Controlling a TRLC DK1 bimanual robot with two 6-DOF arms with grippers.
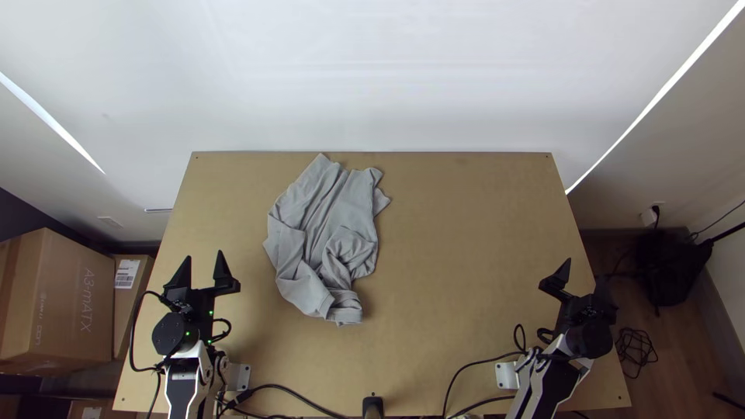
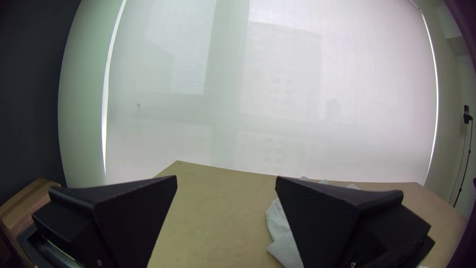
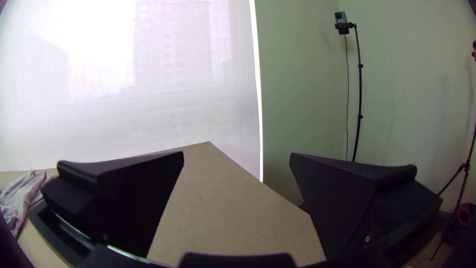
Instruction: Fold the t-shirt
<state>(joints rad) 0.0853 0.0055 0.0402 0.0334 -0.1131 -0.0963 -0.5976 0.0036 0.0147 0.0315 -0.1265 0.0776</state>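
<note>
Left end effector (image 1: 205, 254) gapes, apart from a bunched, creased grey t-shirt (image 1: 314, 225).

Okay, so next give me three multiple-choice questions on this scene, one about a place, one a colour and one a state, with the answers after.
1. Where is most of the t-shirt on the table?
A) Near right corner
B) Left of the middle
C) Far right corner

2. What colour does the t-shirt look in the top view?
A) Grey
B) Red
C) Yellow

3. How are the left gripper and right gripper?
A) Both shut
B) One holding the t-shirt
C) Both open and empty

Answers:
1: B, the top view shows it mostly on the left half.
2: A, its cloth is plain grey there.
3: C, each wrist view shows a wide gap with nothing gripped.
</note>
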